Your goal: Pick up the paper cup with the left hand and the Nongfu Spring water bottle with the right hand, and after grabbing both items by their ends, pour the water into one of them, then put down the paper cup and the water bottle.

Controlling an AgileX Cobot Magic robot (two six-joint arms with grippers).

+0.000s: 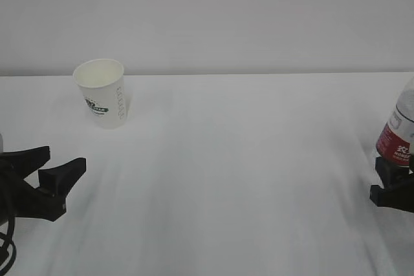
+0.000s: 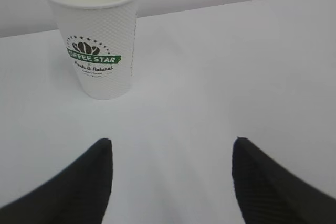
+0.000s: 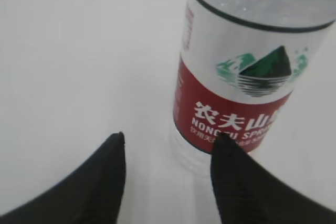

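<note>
Left hand jaws spread wide, nothing held; paper cup upright on the table, ahead of the fingers, apart. Right hand jaws apart, one finger overlapping the Nongfu Spring water bottle; grasp unclear.

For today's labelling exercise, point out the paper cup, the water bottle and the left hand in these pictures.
paper cup [image 2: 94, 56], left wrist view, on the green logo band.
Nongfu Spring water bottle [image 3: 231, 114], right wrist view, on the red label.
left hand [image 1: 48, 171], exterior view, midway between its fingertips.
</note>
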